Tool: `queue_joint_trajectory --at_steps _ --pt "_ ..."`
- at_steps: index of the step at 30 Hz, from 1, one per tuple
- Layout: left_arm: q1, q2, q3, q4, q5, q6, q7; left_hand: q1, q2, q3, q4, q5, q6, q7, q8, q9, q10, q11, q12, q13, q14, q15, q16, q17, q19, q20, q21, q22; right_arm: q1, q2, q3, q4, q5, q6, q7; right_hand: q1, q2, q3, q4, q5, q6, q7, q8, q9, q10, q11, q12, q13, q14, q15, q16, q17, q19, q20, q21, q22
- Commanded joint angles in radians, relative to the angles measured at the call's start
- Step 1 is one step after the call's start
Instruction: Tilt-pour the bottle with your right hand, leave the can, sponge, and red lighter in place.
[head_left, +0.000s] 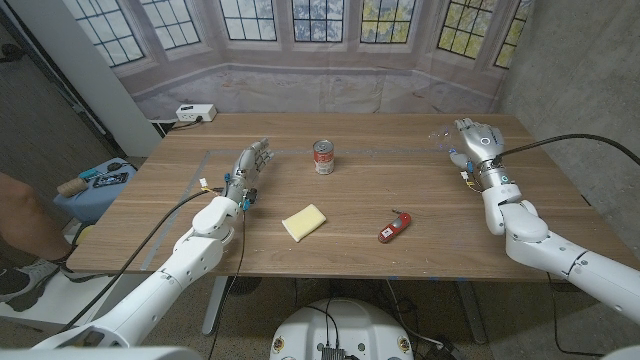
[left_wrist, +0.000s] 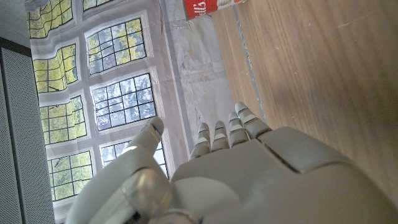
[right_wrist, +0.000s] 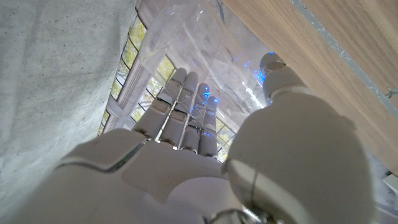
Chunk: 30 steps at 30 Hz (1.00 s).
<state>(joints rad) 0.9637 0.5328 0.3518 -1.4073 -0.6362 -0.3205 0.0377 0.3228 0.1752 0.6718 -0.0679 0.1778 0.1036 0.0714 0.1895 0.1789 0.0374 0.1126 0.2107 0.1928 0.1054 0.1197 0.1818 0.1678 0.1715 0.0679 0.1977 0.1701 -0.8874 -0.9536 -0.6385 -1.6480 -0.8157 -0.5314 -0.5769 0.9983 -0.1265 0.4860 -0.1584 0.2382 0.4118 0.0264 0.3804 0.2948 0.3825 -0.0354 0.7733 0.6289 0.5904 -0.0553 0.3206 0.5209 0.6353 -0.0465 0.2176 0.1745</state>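
Bottle (head_left: 446, 143): clear, far right of counter, held above it between my right thumb and fingers.

A lab or robot test room dressed up as a home is being shown. A printed backdrop (head_left: 300, 40) of bay windows is being hung behind the wooden table (head_left: 420, 180), wrinkled and ending at plain grey wall panels (head_left: 570, 60). A power strip (head_left: 196, 112) is being kept at the table's far left corner, tape lines (head_left: 380, 152) are being marked on the tabletop, and cables (head_left: 150, 240) are being run along the robot arms.
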Motion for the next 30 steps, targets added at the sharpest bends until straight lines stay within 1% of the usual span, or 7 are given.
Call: queue_joint_trajectory --at_steps 1,6,7,12,15,19,30 --pt "0.008 0.003 -0.004 -0.004 -0.004 -0.005 -0.002 0.012 0.0 -0.001 -0.005 0.005 0.009 0.002 -0.003 0.004 0.004 0.002 0.0 0.003 0.005 0.002 0.0 0.003 0.011 0.0 0.0 0.004 0.025 -0.036 -0.044 -0.005 -0.13 -0.047 0.093 0.006 0.013 0.012 0.003 -0.001 0.0 -0.012 0.002 0.002 0.016 -0.019 -0.002 0.001 0.013 -0.108 -0.005 0.003 0.01 -0.004 -0.006 0.003" --pt "0.007 0.003 -0.003 -0.002 -0.006 -0.005 -0.005 0.014 0.0 -0.002 -0.005 0.005 0.009 0.002 -0.002 0.004 0.005 0.001 0.001 0.003 0.005 0.002 0.0 0.003 0.012 -0.001 0.0 0.004 0.038 -0.036 -0.063 0.0 -0.187 -0.062 0.133 0.009 0.011 0.015 0.0 -0.002 -0.003 -0.012 0.001 0.002 0.015 -0.018 -0.002 0.002 0.012 -0.109 -0.01 0.003 0.011 -0.005 -0.007 0.003" --pt "0.007 0.003 -0.003 -0.001 -0.007 -0.005 -0.007 0.014 0.0 -0.002 -0.006 0.005 0.01 0.003 -0.002 0.004 0.005 0.001 0.0 0.003 0.005 0.002 0.0 0.003 0.011 -0.001 0.0 0.004 0.039 -0.032 -0.064 0.004 -0.194 -0.064 0.127 0.009 0.011 0.017 0.0 -0.002 -0.003 -0.012 0.001 0.002 0.013 -0.022 -0.004 0.001 0.011 -0.109 -0.012 0.003 0.01 -0.005 -0.007 0.003" --pt "0.006 0.0 -0.004 0.003 -0.014 -0.008 -0.016 0.016 0.001 -0.002 -0.006 0.005 0.01 0.003 -0.002 0.004 0.005 0.001 0.0 0.003 0.005 0.003 0.0 0.003 0.012 -0.001 0.0 0.004 0.049 -0.028 -0.077 0.01 -0.242 -0.081 0.154 0.011 0.007 0.02 -0.002 -0.002 -0.006 -0.013 -0.001 0.002 0.01 -0.019 -0.004 0.002 0.009 -0.11 -0.018 0.003 0.007 -0.006 -0.01 0.002" --pt "0.004 -0.004 -0.005 0.007 -0.013 -0.019 -0.018 0.017 0.001 -0.003 -0.007 0.006 0.011 0.003 -0.002 0.004 0.006 0.0 0.001 0.003 0.007 0.003 0.001 0.003 0.012 -0.001 0.0 0.004 0.064 -0.023 -0.097 0.019 -0.296 -0.099 0.193 0.012 0.007 0.022 -0.002 -0.001 -0.01 -0.015 -0.002 0.001 0.008 -0.018 -0.005 0.003 0.007 -0.111 -0.021 0.004 0.005 -0.006 -0.011 0.002" --pt "0.004 -0.004 -0.007 0.006 -0.011 -0.025 -0.017 0.019 0.001 -0.003 -0.009 0.006 0.014 0.002 -0.001 0.004 0.01 -0.002 0.002 0.003 0.009 0.002 0.001 0.003 0.014 -0.001 0.001 0.004 0.07 -0.011 -0.104 0.024 -0.325 -0.115 0.217 0.014 0.007 0.026 -0.003 0.0 -0.011 -0.018 -0.003 0.001 0.006 -0.025 -0.008 0.001 0.006 -0.114 -0.025 0.005 0.005 -0.007 -0.011 0.002" --pt "0.008 0.007 -0.013 0.0 -0.017 -0.028 -0.03 0.023 0.002 -0.004 -0.011 0.006 0.02 0.003 0.0 0.004 0.013 -0.002 0.002 0.003 0.011 -0.001 0.002 0.003 0.016 -0.002 0.001 0.005 0.101 0.007 -0.129 0.05 -0.409 -0.127 0.286 0.011 0.003 0.033 -0.001 0.003 -0.005 -0.024 -0.001 0.0 0.006 -0.02 -0.014 -0.009 0.007 -0.114 -0.034 0.007 -0.003 -0.005 -0.016 0.001"
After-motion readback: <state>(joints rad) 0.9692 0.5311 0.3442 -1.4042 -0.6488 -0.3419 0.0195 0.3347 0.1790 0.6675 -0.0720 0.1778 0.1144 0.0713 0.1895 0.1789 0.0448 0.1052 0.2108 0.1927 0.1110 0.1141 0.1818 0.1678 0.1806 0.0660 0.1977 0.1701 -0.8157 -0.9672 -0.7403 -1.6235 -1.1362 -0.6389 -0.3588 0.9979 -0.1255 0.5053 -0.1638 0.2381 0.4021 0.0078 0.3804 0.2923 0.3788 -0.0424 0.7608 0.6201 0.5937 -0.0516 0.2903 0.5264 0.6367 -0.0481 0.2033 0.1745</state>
